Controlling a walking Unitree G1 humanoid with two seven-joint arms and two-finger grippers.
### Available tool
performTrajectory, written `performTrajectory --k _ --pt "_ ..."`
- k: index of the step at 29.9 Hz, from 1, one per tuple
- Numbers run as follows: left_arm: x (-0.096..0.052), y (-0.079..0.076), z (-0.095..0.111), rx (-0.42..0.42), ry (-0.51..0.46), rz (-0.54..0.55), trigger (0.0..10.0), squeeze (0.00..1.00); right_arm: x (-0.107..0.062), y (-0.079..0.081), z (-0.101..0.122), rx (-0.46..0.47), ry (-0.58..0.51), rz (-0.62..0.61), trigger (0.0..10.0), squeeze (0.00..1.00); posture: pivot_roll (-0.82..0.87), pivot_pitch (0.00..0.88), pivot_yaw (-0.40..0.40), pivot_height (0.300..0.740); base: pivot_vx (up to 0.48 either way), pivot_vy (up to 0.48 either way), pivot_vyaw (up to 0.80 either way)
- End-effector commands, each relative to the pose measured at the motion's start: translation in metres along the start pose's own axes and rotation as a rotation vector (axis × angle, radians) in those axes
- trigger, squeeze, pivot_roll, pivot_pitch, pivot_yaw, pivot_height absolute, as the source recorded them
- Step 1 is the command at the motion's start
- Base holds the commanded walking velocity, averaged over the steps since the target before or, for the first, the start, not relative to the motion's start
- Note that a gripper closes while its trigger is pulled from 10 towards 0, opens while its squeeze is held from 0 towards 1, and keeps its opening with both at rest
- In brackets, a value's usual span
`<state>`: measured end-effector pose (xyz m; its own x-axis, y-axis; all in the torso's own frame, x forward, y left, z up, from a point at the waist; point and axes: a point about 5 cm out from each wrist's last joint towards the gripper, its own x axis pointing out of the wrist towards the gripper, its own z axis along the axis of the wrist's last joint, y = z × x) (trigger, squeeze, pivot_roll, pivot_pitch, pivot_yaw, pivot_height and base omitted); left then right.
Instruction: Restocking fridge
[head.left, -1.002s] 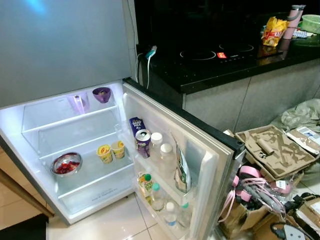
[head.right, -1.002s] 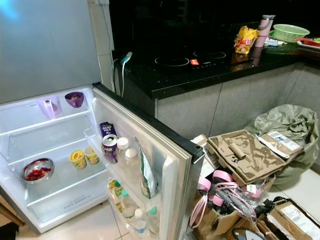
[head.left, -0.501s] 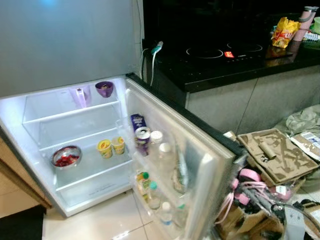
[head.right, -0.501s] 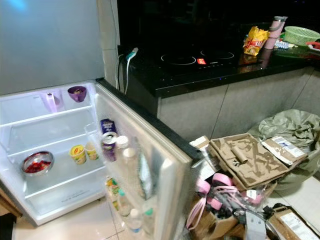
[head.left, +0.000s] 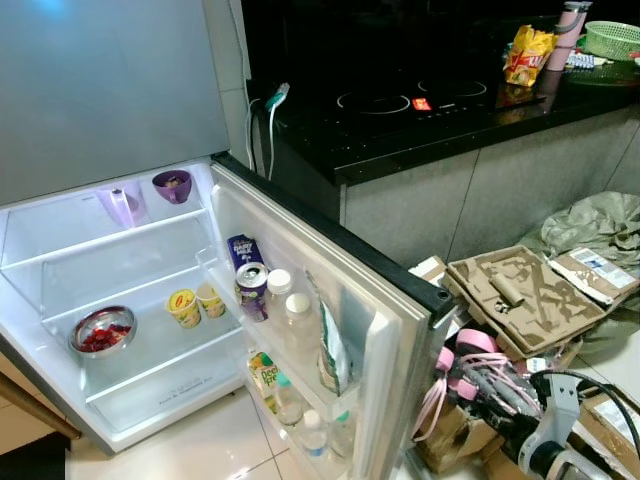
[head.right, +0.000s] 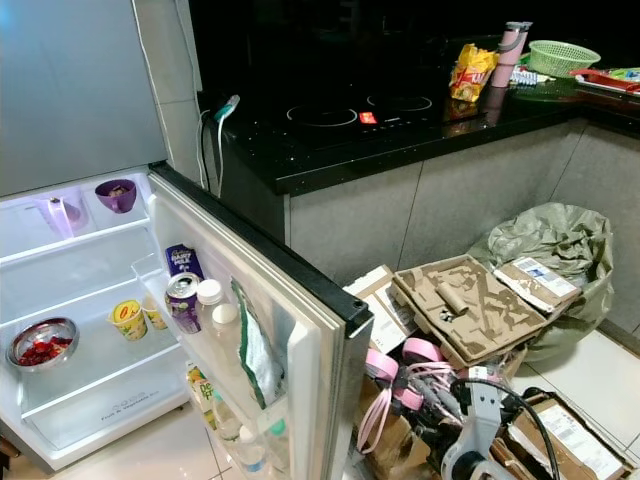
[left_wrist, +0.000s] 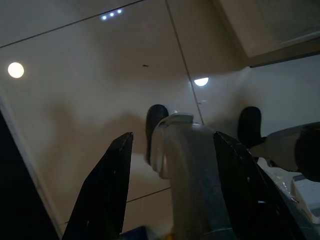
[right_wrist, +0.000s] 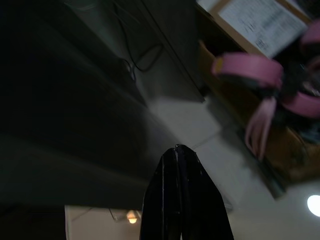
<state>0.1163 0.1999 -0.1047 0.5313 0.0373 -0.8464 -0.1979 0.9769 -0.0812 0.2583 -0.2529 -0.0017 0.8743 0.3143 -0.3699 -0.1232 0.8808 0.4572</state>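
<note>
The fridge (head.left: 120, 280), a white one with a grey upper door, stood with its lower door (head.left: 330, 300) swung wide toward the robot, so its long axis ran upright and its lit inside faced forward. On the middle shelf lay a round steel bowl of red pieces (head.left: 100, 331) near the left wall, and two small yellow cups (head.left: 195, 303) stood near the right edge of the same shelf. A purple cup (head.left: 172, 185) sat at the back right corner of the top shelf. The door rack held a purple chocolate pack (head.left: 241, 250), a drink can (head.left: 252, 288) and white-capped clear bottles (head.left: 290, 310).

The left tool (left_wrist: 172, 165) had its two black fingers spread open and empty, with a pale grey, rounded object (left_wrist: 192, 185) well beyond them. The right tool (right_wrist: 181, 195) had its fingers pressed together, holding nothing, low over the tiled floor (right_wrist: 200, 125) beside pink straps (right_wrist: 270, 85).

The black tabletop (head.left: 450, 120) at the right carried a yellow snack bag (head.left: 527, 55) near its far right corner. In my judgement, the robot should approach squarely, keep clear of the open door, and choose a free shelf place.
</note>
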Motion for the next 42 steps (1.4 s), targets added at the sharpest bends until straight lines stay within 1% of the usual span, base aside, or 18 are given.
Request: performTrajectory --k 1,2,3,4,5,12,18,21,24,26,27,30,31,34,36,39,41,42 --pt "-0.002 0.006 -0.004 0.002 0.018 0.015 10.0 0.0 0.004 0.003 0.006 -0.02 -0.018 0.025 0.0 0.0 -0.11 0.007 -0.004 0.74 0.0 0.0 0.0" --pt "-0.002 0.006 -0.004 0.002 0.018 0.016 10.0 0.0 0.005 0.004 0.007 -0.026 -0.017 0.031 0.0 0.0 -0.11 0.007 -0.004 0.74 0.0 0.0 0.0" --pt "-0.002 0.007 -0.005 0.002 0.019 0.017 10.0 0.0 0.005 0.005 0.008 -0.03 -0.017 0.037 1.7 0.0 -0.11 0.007 -0.004 0.74 0.0 0.0 0.0" --pt "-0.002 0.007 -0.005 0.002 0.021 0.019 10.0 0.0 0.006 0.007 0.008 -0.038 -0.013 0.044 7.6 0.0 -0.11 0.007 -0.004 0.74 0.0 0.0 0.0" --pt "-0.003 0.008 -0.006 0.002 0.023 0.022 10.0 0.0 0.008 0.009 0.007 -0.048 -0.01 0.049 10.0 0.0 -0.11 0.007 -0.004 0.74 0.0 0.0 0.0" --pt "-0.003 0.009 -0.008 0.002 0.03 0.028 10.0 0.0 0.013 0.013 0.009 -0.066 -0.015 0.03 10.0 0.0 -0.11 0.006 -0.003 0.74 0.0 0.0 0.0" --pt "-0.003 0.009 -0.008 0.0 0.029 0.028 10.0 0.0 0.023 0.03 0.006 -0.077 0.0 0.14 10.0 0.0 -0.1 0.006 -0.004 0.74 0.0 0.0 0.0" --pt "-0.003 0.008 -0.008 -0.002 0.031 0.026 10.0 0.0 0.034 0.048 0.006 -0.11 -0.002 0.225 10.0 0.0 -0.11 0.009 -0.001 0.74 0.0 0.0 0.0" --pt "-0.003 0.008 -0.008 -0.003 0.031 0.026 10.0 0.0 0.037 0.054 0.007 -0.114 -0.004 0.26 10.0 0.0 -0.11 0.008 -0.001 0.74 0.0 0.0 0.0" --pt "-0.003 0.008 -0.008 -0.004 0.033 0.025 10.0 0.0 0.042 0.067 0.006 -0.127 0.001 0.335 10.0 0.0 -0.11 0.009 0.001 0.74 0.0 0.0 0.0" --pt "-0.003 0.008 -0.008 -0.004 0.033 0.025 10.0 0.0 0.042 0.067 0.006 -0.127 0.001 0.335 10.0 0.0 -0.11 0.009 0.001 0.74 0.0 0.0 0.0" --pt "-0.003 0.009 -0.008 -0.005 0.036 0.024 10.0 0.0 0.046 0.089 -0.002 -0.212 0.068 0.51 10.0 0.0 -0.1 0.012 0.001 0.74 0.0 0.0 0.0" --pt "-0.003 0.009 -0.008 -0.005 0.036 0.024 10.0 0.0 0.046 0.089 -0.002 -0.212 0.068 0.51 10.0 0.0 -0.1 0.012 0.001 0.74 0.0 0.0 0.0" --pt "-0.003 0.009 -0.008 -0.005 0.036 0.024 10.0 0.0 0.044 0.107 -0.008 -0.252 0.127 0.699 10.0 0.0 -0.1 0.014 0.002 0.74 0.0 0.0 0.0" --pt "-0.003 0.009 -0.008 -0.005 0.036 0.024 10.0 0.0 0.044 0.107 -0.008 -0.252 0.127 0.699 10.0 0.0 -0.1 0.014 0.002 0.74 0.0 0.0 0.0" --pt "-0.003 0.009 -0.008 -0.005 0.038 0.024 10.0 0.0 0.039 0.122 -0.014 -0.303 0.155 0.846 10.0 0.0 -0.11 0.014 0.001 0.74 0.0 0.0 0.0" --pt "-0.003 0.008 -0.008 -0.006 0.039 0.023 10.0 0.0 0.042 0.118 -0.013 -0.284 0.139 0.787 10.0 0.0 -0.11 0.014 0.001 0.74 0.0 0.0 0.0" --pt "-0.003 0.008 -0.009 -0.007 0.04 0.021 10.0 0.0 0.046 0.097 -0.01 -0.253 0.122 0.572 10.0 0.0 -0.11 0.014 -0.001 0.74 0.0 0.0 0.0"
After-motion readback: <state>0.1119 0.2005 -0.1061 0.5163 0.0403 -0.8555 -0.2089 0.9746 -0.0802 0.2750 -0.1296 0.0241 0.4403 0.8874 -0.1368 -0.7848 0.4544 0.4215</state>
